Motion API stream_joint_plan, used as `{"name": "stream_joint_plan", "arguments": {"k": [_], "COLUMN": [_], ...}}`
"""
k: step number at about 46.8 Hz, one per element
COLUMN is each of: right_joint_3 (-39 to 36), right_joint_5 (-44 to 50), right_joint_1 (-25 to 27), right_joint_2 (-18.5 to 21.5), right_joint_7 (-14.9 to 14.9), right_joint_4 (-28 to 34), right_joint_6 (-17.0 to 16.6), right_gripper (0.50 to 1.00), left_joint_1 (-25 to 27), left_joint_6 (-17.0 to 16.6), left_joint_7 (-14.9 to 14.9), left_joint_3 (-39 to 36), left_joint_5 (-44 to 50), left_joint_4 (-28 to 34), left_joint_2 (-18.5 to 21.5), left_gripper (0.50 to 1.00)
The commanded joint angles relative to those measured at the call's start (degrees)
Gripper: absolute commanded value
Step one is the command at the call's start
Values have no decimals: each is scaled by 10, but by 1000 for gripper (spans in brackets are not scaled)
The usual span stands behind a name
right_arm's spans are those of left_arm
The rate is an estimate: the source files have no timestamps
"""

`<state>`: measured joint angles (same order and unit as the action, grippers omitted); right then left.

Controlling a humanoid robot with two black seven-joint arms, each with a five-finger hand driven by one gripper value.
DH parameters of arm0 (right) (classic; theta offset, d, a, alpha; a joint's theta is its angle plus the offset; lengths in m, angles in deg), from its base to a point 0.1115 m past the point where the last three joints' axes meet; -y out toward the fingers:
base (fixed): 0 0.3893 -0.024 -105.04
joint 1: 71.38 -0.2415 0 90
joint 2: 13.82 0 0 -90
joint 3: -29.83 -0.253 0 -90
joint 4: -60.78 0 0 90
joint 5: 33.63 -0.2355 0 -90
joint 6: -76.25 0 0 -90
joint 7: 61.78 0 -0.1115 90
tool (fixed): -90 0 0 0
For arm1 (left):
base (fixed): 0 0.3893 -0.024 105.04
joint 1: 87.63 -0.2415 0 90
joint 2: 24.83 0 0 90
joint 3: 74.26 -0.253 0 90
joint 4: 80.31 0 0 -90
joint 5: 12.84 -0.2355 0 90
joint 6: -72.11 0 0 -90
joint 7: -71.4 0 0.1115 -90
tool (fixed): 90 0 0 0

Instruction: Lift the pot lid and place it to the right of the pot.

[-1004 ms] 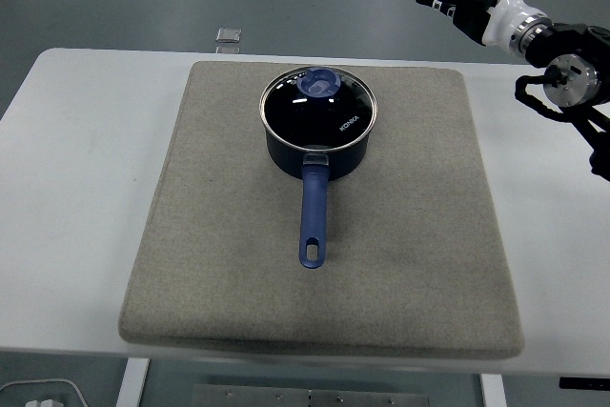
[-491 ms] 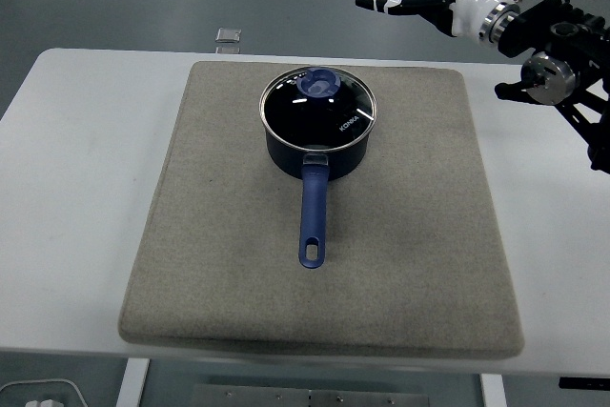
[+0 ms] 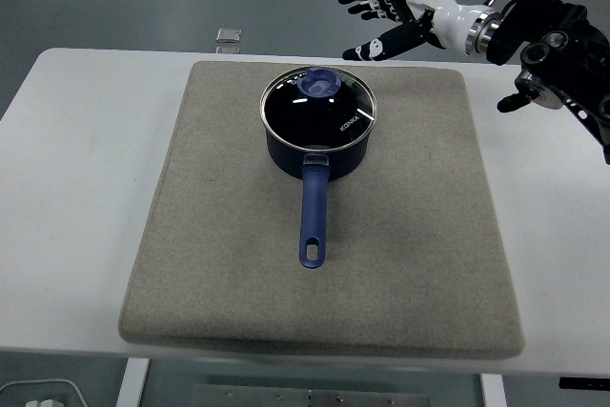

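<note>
A dark blue pot (image 3: 317,150) stands on a grey mat (image 3: 400,235), its long blue handle (image 3: 314,216) pointing toward the near edge. A glass lid (image 3: 319,105) with a metal rim and a blue knob (image 3: 319,82) sits closed on the pot. My right hand (image 3: 376,14) hovers above the mat's far edge, up and to the right of the lid, fingers spread and holding nothing. The left arm is out of sight.
The mat covers most of the white table (image 3: 67,159). A small clear square object (image 3: 228,39) lies at the table's far edge, left of the pot. Bare mat lies to the right of the pot.
My right hand has swung leftward from the upper right corner toward the pot, staying open. The pot and lid have not moved.
</note>
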<state>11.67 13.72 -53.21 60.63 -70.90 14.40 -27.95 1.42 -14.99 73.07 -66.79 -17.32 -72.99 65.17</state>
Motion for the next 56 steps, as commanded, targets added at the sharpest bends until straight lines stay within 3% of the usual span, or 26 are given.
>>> {"name": "stream_joint_plan", "arguments": {"k": [1, 17, 34, 56], "right_joint_3": [22, 114, 152, 167], "right_joint_5": [41, 98, 236, 341], "right_joint_1": [-16, -78, -103, -126], "right_joint_2": [1, 11, 46, 69], "right_joint_7": [-3, -7, -15, -28], "right_joint_4": [-7, -8, -7, -6], "right_joint_6": [-1, -1, -1, 4], "right_gripper": [919, 919, 917, 915], "left_joint_1": [0, 0, 0, 0], "left_joint_6": [0, 0, 0, 0], "left_joint_7": [0, 0, 0, 0], "left_joint_3": [0, 0, 0, 0], "left_joint_5": [0, 0, 0, 0], "left_joint_4": [0, 1, 0, 0], "left_joint_2": [0, 0, 0, 0], "left_gripper": [1000, 1000, 1000, 1000]}}
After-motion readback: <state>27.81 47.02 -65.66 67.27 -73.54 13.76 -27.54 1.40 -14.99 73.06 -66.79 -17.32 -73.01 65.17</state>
